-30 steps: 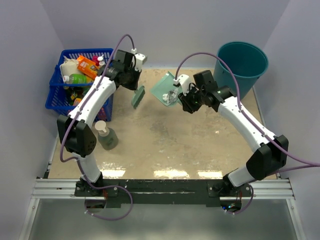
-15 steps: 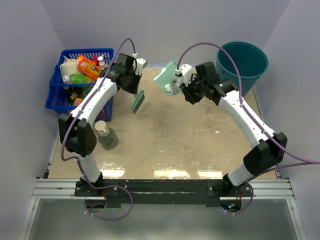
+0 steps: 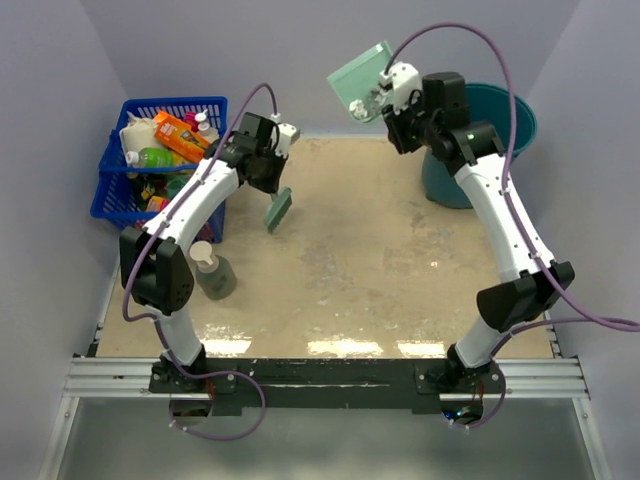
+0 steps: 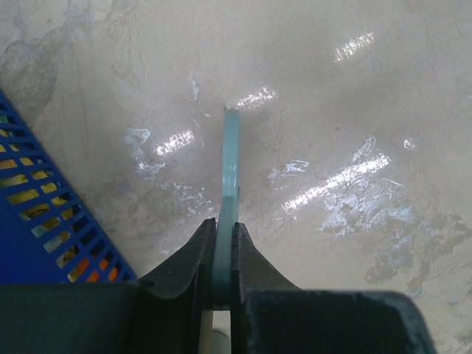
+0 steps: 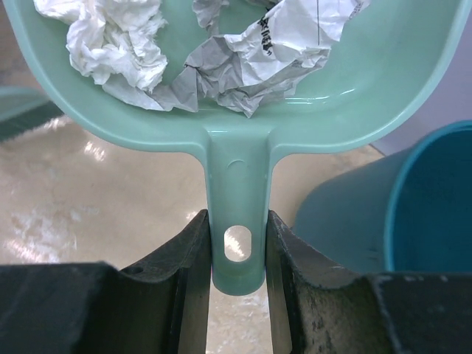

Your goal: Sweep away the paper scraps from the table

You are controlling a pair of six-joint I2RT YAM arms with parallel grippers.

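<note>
My right gripper [image 5: 237,221] is shut on the handle of the teal dustpan [image 5: 236,166], which it holds high above the table's far edge [image 3: 360,80], just left of the teal bucket [image 3: 490,125]. Crumpled paper scraps lie in the pan, white ones [image 5: 110,40] and a grey printed one [image 5: 221,74]. My left gripper [image 4: 225,236] is shut on the thin teal hand brush [image 4: 231,162], which hangs head down [image 3: 278,210] just above the table [image 3: 350,270] near the basket. No scraps show on the table.
A blue basket [image 3: 150,160] full of bottles and packets stands at the far left, its corner close to the brush [image 4: 37,214]. A soap bottle [image 3: 212,270] stands at the left. The bucket [image 5: 413,206] stands at the far right corner.
My right arm has lifted the dustpan with the scraps up and back towards the bucket. The left arm with the brush has barely shifted.
</note>
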